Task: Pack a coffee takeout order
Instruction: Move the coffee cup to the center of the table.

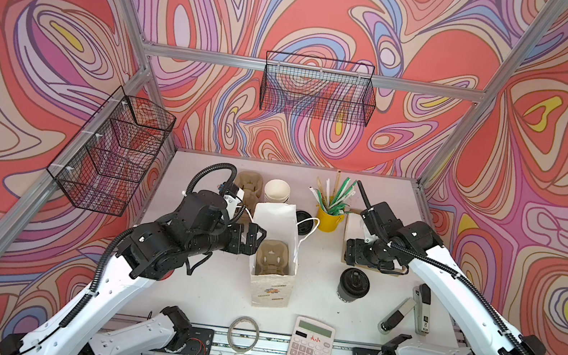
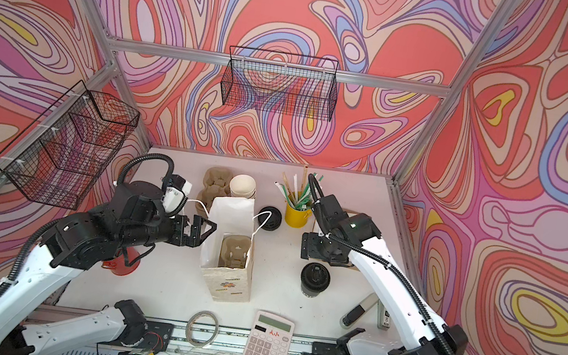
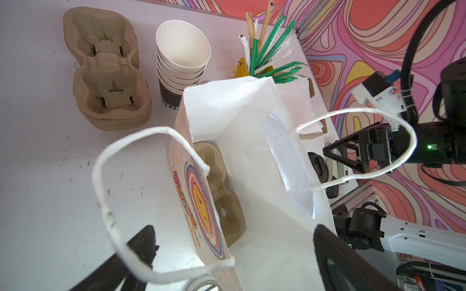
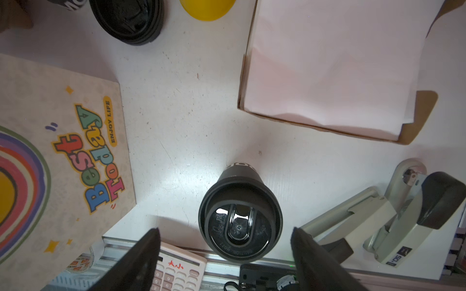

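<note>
The white bench [image 1: 206, 288] carries everything. The biggest piece of the order on it is the tall paper bag [image 1: 269, 289], standing upright with its mouth open near the middle. It is white inside, has two twisted white cord handles, and its broad sides are printed with rainbow rings round a yellow smiley and the words "Best Today" (the narrow front panel shows a small flower). The left tool [image 2: 206, 231] hangs at the bag's 9 o'clock, level with the rim, its jaws spread wide and pinching nothing. In the left wrist view one finger shows through the near handle loop and the other by the far wall; whether either touches the paper I cannot tell. Down on the bag's floor lies the tan pulp two-cup carrier [image 1: 272, 256], flat, both sockets facing up. Smaller again, the black paper cup [image 1: 353, 285] with its black lid stands upright on the bench at the bag's 3 o'clock, apart from it, and raised letters on the lid read "CAUTION HOT". The right tool [image 4: 225, 229] hovers at the cup's 12 o'clock and higher than it, jaws spread and gripping nothing. In the right wrist view the lid sits between the two dark fingers, clear of both.
</note>
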Controlling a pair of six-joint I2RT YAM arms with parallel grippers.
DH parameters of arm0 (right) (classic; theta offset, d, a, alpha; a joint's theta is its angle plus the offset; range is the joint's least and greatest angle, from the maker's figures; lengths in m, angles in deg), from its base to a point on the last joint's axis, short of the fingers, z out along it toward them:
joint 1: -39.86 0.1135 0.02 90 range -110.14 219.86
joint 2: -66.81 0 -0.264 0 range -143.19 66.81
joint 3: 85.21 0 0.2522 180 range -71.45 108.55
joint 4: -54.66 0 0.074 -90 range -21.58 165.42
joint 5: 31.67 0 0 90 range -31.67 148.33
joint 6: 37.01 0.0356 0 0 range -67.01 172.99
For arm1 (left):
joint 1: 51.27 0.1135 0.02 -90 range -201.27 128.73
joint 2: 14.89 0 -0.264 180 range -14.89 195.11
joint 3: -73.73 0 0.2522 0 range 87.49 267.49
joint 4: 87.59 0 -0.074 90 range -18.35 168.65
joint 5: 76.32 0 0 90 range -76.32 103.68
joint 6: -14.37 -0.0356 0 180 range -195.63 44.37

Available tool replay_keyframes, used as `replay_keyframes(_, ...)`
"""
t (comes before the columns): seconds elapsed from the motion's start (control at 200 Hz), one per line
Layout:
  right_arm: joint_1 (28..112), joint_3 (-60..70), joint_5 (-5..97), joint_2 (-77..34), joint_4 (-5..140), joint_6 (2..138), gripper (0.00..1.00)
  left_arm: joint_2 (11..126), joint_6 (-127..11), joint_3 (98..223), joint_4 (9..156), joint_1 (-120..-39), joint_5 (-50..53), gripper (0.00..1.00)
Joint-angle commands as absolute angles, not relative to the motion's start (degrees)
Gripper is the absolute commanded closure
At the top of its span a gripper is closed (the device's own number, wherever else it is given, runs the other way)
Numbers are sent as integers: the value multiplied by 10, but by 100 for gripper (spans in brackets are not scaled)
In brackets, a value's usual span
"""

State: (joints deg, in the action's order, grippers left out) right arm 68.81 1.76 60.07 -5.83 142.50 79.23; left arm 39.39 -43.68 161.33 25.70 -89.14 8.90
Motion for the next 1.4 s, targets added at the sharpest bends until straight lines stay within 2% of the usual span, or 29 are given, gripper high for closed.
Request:
replay_keyframes(0.0,686,-10,574,-31,1457,810,15,397,-449,1611,242,-889,88,0)
replay_keyframes(0.621,687,-90,556,-23,1421,821,17,395,-446,1592,242,-888,113,0)
replay_keyframes(1.397,686,-112,583,-36,1403,814,21,405,-431,1578,257,-888,107,0)
